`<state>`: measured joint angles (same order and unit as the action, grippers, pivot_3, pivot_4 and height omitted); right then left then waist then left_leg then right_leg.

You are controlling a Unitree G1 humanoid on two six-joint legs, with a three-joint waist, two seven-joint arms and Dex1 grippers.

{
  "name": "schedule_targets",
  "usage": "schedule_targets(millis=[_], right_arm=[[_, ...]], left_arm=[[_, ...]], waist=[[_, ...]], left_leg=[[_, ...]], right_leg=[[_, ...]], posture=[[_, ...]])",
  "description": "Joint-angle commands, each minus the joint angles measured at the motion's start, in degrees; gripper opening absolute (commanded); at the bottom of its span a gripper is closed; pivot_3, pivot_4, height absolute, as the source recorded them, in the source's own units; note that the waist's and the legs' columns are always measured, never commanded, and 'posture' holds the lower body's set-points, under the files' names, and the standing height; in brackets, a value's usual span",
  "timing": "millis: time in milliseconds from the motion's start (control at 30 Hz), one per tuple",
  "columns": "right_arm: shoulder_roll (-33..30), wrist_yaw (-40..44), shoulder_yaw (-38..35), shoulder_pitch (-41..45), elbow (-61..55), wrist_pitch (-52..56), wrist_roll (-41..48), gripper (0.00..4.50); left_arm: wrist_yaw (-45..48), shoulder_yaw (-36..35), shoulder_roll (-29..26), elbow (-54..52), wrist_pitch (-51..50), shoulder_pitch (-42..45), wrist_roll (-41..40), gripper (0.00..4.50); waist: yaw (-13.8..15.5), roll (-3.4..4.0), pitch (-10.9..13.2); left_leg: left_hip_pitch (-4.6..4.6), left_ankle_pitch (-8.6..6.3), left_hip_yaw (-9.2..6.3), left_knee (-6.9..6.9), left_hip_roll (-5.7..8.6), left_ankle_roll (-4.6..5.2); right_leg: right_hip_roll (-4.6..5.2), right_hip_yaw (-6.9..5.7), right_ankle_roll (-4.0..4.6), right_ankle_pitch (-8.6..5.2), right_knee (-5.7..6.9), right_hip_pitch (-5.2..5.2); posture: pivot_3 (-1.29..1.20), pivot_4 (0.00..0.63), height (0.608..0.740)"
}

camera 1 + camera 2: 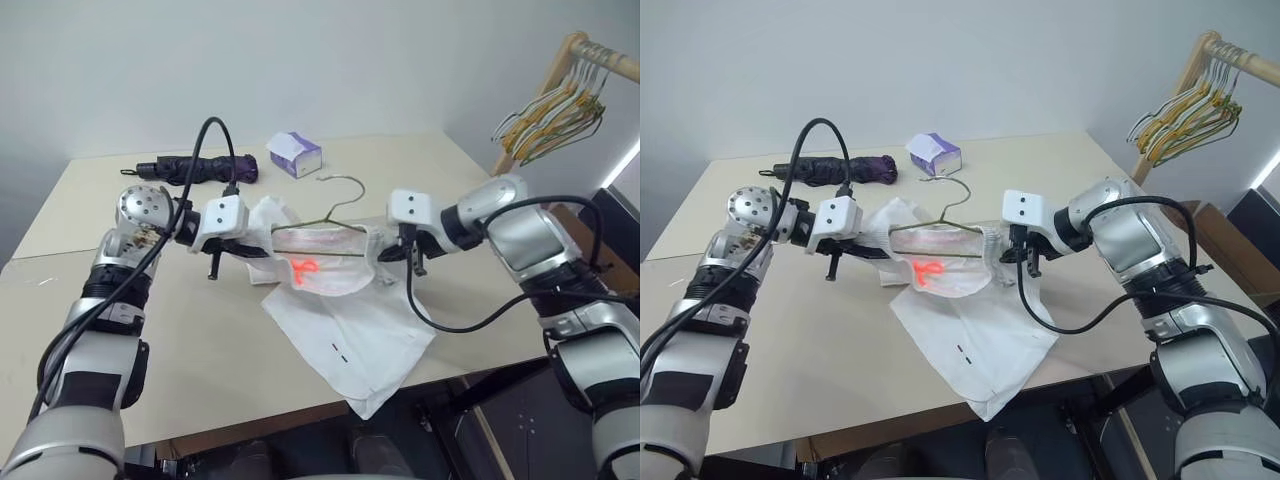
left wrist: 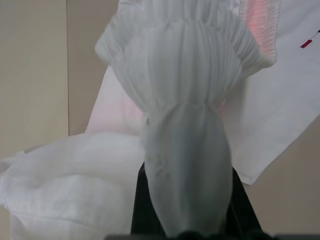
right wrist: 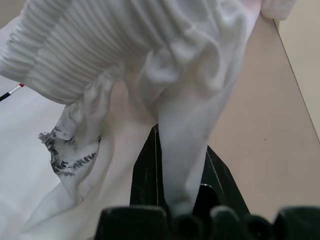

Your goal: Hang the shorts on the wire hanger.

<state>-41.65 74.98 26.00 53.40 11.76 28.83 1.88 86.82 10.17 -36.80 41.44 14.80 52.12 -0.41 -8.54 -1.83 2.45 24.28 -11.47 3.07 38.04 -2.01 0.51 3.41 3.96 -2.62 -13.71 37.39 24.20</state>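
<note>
The white shorts (image 1: 350,330) are stretched by the waistband between my two grippers above the table, and the legs trail down onto the tabletop toward its front edge. My left gripper (image 1: 262,245) is shut on the gathered waistband at the left end. At the right end, my right gripper (image 1: 385,248) is shut on the waistband too. The wire hanger (image 1: 322,227) lies across the stretched waistband, its hook rising behind. I cannot tell how much of its frame sits inside the cloth. In both wrist views, bunched cloth (image 2: 185,100) (image 3: 125,45) runs between dark fingers (image 2: 145,210) (image 3: 147,175).
A purple-and-white tissue box (image 1: 295,153) and a folded dark umbrella (image 1: 195,170) lie at the back of the beige table (image 1: 120,330). At the far right, a wooden rack holds a bunch of yellow-green and white hangers (image 1: 555,112). The shorts' lowest corner hangs just over the table's front edge.
</note>
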Motion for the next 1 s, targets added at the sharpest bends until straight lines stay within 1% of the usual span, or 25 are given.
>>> schedule_targets(millis=[33, 167, 200, 233, 367, 500, 600, 667, 733, 800, 833, 900, 1000], right_arm=[[-0.4, 0.0, -3.7, 0.5, -2.4, 3.4, 1.5, 0.01], [-2.0, 0.6, -5.9, -1.8, -6.1, 9.2, 4.5, 0.0], [-2.8, 0.7, -6.6, -3.0, -7.6, 10.6, 5.1, 0.0], [-3.4, 0.7, -7.1, -4.0, -8.9, 11.8, 5.7, 0.0], [-6.0, -0.8, -10.7, -10.3, -15.1, 17.6, 9.3, 0.0], [-7.5, -4.6, -16.0, -18.0, -21.3, 25.1, 13.6, 0.0], [-7.2, -9.0, -21.6, -24.1, -25.2, 30.6, 16.6, 0.0], [-6.6, -12.8, -25.9, -28.3, -27.8, 34.3, 18.0, 0.0], [-5.1, -17.1, -30.8, -32.1, -30.0, 38.9, 19.4, 0.0], [-3.2, -21.5, -35.7, -35.4, -32.3, 43.2, 20.2, 0.0], [-1.3, -24.9, -39.1, -36.8, -33.2, 46.0, 19.6, 0.0], [2.7, -31.3, -45.3, -38.0, -34.1, 51.0, 18.2, 0.0], [5.9, -38.7, -51.4, -36.7, -33.4, 56.4, 16.0, 0.0]], left_arm=[[1.5, -1.3, 0.3, -1.0, 1.4, 2.4, -2.8, 0.0], [2.2, -2.9, 0.9, 0.1, 1.4, 2.3, -5.2, 1.11], [1.9, -3.6, 0.9, 0.4, 0.8, 2.3, -6.0, 1.51], [1.8, -4.2, 0.9, 0.6, 0.5, 2.4, -6.7, 1.79], [-1.3, -6.4, 0.0, 2.9, 1.0, 3.6, -7.3, 3.13], [-5.6, -8.8, -0.4, 5.2, 1.5, 5.7, -7.7, 4.48], [-12.1, -11.1, 1.0, 4.6, 2.9, 6.0, -7.9, 4.48], [-13.6, -12.7, 2.1, 1.3, 0.1, 5.5, -10.1, 4.48], [-14.4, -14.0, 3.4, -4.4, -5.1, 3.9, -13.4, 4.48], [-16.2, -14.8, 4.8, -12.1, -12.2, 1.4, -17.0, 4.48], [-17.8, -15.2, 5.9, -17.6, -17.0, -0.6, -19.9, 4.48], [-21.2, -15.4, 7.5, -27.6, -25.8, -4.1, -24.6, 4.48], [-26.3, -16.4, 9.6, -38.8, -35.6, -7.9, -31.2, 4.48]], waist=[[0.0, 0.0, 0.0], [0.0, 0.0, 0.0], [0.0, 0.0, 0.0], [0.0, 0.0, 0.0], [-0.1, 0.0, 0.0], [-0.1, 0.0, 0.0], [-0.1, 0.0, 0.0], [-0.1, -0.01, 0.0], [-0.1, -0.01, 0.0], [-0.2, -0.01, 0.0], [-0.2, -0.01, 0.0], [-0.4, 0.0, 0.0], [-1.1, 0.02, 0.0]], left_leg=[[-0.01, 0.0, 0.0, 0.01, 0.01, 0.0], [0.0, 0.0, -0.01, 0.06, 0.02, 0.0], [0.0, 0.0, -0.01, 0.07, 0.02, 0.0], [0.01, 0.0, -0.02, 0.09, 0.03, 0.0], [0.01, -0.01, -0.03, 0.14, 0.03, 0.0], [0.0, -0.01, -0.03, 0.15, 0.03, 0.0], [-0.01, -0.01, -0.04, 0.16, 0.03, 0.0], [-0.02, -0.02, -0.05, 0.16, 0.03, 0.0], [0.01, -0.02, -0.06, 0.19, 0.04, 0.0], [0.01, -0.02, -0.06, 0.2, 0.03, 0.0], [0.0, -0.03, -0.06, 0.2, 0.03, 0.0], [-0.02, -0.03, -0.09, 0.2, 0.01, 0.0], [-0.05, -0.03, -0.22, 0.27, 0.03, 0.0]], right_leg=[[0.01, 0.0, 0.0, 0.0, 0.05, 0.01], [0.02, 0.01, 0.0, -0.01, 0.16, 0.04], [0.02, 0.0, -0.01, -0.01, 0.16, 0.04], [0.03, 0.0, -0.02, -0.02, 0.16, 0.03], [0.04, -0.01, -0.02, -0.02, 0.17, 0.02], [0.04, -0.01, -0.03, -0.03, 0.18, 0.01], [0.05, -0.01, -0.04, -0.03, 0.17, 0.0], [0.05, 0.0, -0.05, -0.03, 0.17, -0.04], [0.06, -0.01, -0.05, -0.03, 0.17, -0.03], [0.07, 0.0, -0.06, -0.04, 0.16, -0.04], [0.07, 0.0, -0.06, -0.04, 0.19, -0.05], [0.07, 0.02, -0.06, -0.04, 0.2, -0.05], [0.07, 0.1, -0.07, -0.03, 0.3, -0.07]], posture=[[-0.09, 0.0, 0.74], [-0.1, 0.0, 0.74], [-0.11, 0.0, 0.74], [-0.11, 0.0, 0.74], [-0.13, 0.0, 0.74], [-0.14, 0.0, 0.74], [-0.15, 0.0, 0.74], [-0.15, 0.0, 0.74], [-0.16, 0.0, 0.74], [-0.18, 0.0, 0.74], [-0.18, 0.0, 0.74], [-0.2, 0.0, 0.74], [-0.22, 0.0, 0.74]])
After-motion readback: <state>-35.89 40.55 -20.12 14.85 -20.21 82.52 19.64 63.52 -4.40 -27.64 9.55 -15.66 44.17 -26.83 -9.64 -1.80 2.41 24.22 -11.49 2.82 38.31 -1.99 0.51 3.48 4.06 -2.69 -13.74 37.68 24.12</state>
